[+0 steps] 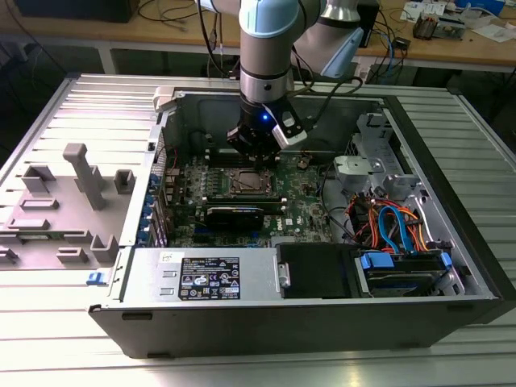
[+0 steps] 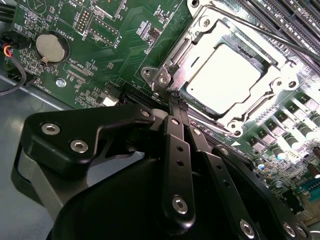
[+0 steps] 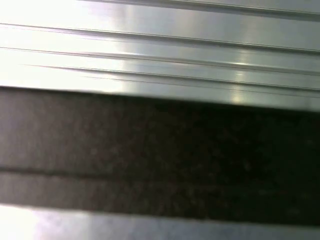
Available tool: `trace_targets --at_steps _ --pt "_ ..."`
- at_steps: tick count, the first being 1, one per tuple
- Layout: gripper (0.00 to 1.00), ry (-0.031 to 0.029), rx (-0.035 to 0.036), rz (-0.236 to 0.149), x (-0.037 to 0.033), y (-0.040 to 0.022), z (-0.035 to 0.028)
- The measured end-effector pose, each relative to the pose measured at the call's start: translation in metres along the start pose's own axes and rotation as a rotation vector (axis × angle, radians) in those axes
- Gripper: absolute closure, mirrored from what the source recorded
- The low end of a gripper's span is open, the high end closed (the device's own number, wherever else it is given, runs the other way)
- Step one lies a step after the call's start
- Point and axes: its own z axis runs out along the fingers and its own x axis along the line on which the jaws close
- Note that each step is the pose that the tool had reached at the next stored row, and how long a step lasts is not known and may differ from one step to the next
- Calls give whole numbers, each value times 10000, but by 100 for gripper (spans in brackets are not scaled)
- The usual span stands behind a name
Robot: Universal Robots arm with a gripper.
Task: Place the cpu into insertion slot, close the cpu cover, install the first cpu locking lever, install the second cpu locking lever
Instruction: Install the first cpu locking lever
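One arm is seen reaching down into an open computer case [image 1: 451,242] that lies on its side on a ribbed metal table [image 1: 48,339]. The gripper [image 1: 256,157] is held low over the green motherboard [image 1: 314,205], just above the insertion slot [image 1: 242,184].

In the second wrist view the gripper [image 2: 175,100] is seen from behind; its two black fingers [image 2: 177,150] are drawn together to a narrow tip, with no gap visible between them. Nothing is seen held. The tip sits at the corner of the insertion slot [image 2: 165,75], against a thin metal lever [image 2: 172,92] that runs along the socket's edge; whether the lever is pinched or only touched cannot be told.

The cpu [image 2: 225,75] is noted lying flat inside the slot, its pale metal top showing bright. The cpu cover [image 2: 272,80] is folded down over it, the chip showing through the square window. A second thin rod [image 2: 280,37] is seen along the far side of the socket, beside the long black memory slots [image 2: 290,15]. A round coin battery [image 2: 51,47] is set on the board well apart from the socket.

In the first wrist view, ribbed metal [image 3: 160,50] and a dark band [image 3: 160,150] are recorded.
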Motion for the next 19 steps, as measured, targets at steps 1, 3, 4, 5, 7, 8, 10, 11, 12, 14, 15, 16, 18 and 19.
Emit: trace_targets --at_steps 1,3,4,5,7,8,10,11,12,14,15,16,18,19 --pt "89 0 0 0 0 0 -2" --pt "89 0 -1 0 0 0 -3" --pt "89 0 0 0 0 0 -4" --pt "89 0 0 0 0 0 -4" --pt "89 0 -1 -1 0 0 -5" --pt "89 0 -1 0 0 0 -5" --pt "89 1 -1 0 0 0 -5" --pt "89 1 0 0 0 0 -8" --pt "89 0 0 0 0 1 -10" --pt "89 1 -1 0 -1 0 -10" --pt "89 1 1 -1 -4 0 -10" --pt "89 2 2 -1 -7 -1 -10" --pt "89 1 1 0 -10 -1 -8" --pt "89 1 1 0 -10 -1 -8"
